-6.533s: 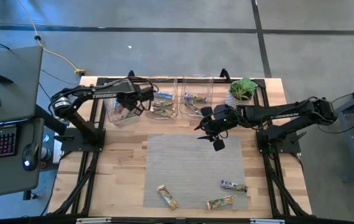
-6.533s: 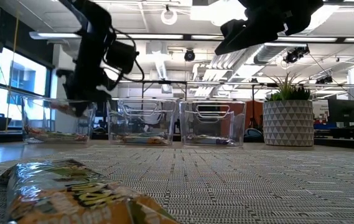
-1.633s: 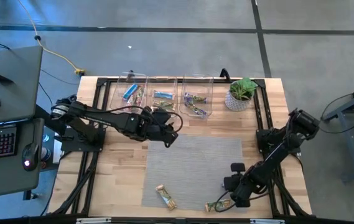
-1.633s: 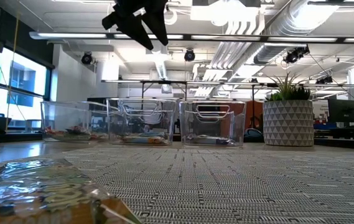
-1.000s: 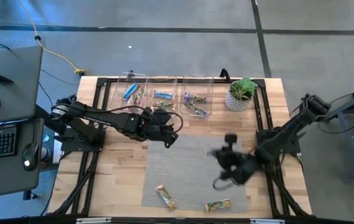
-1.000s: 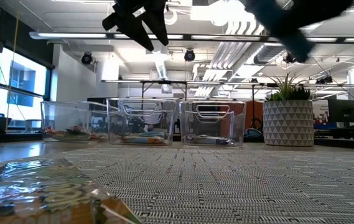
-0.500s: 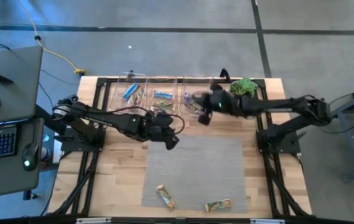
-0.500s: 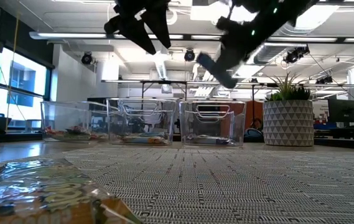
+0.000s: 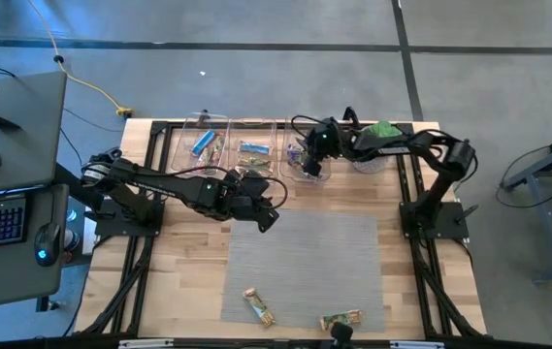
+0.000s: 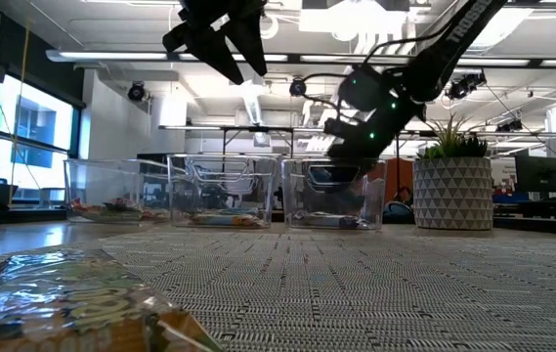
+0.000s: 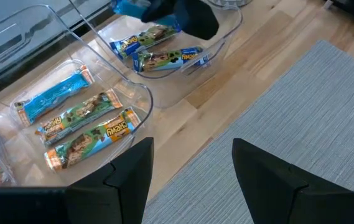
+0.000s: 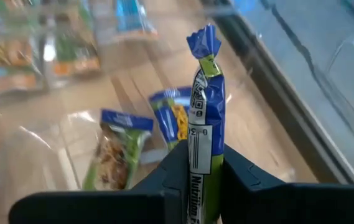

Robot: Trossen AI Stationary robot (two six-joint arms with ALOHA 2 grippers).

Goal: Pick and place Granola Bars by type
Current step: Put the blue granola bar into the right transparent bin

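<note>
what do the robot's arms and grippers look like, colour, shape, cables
Both arms are black, slim jointed tubes with thin black cables looping alongside. The left gripper ends in two broad, flat dark fingers. The right gripper has matching dark angular fingers. White lettering runs along the right arm.

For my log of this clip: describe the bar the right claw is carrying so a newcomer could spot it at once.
Find the potted plant at the table's far edge; the clear bin beside it has the right claw over it. Pinched upright between that claw's fingers is a blue-ended bar. Unlike the bars lying flat in the bins, it stands on end, crimped tip up.
</note>
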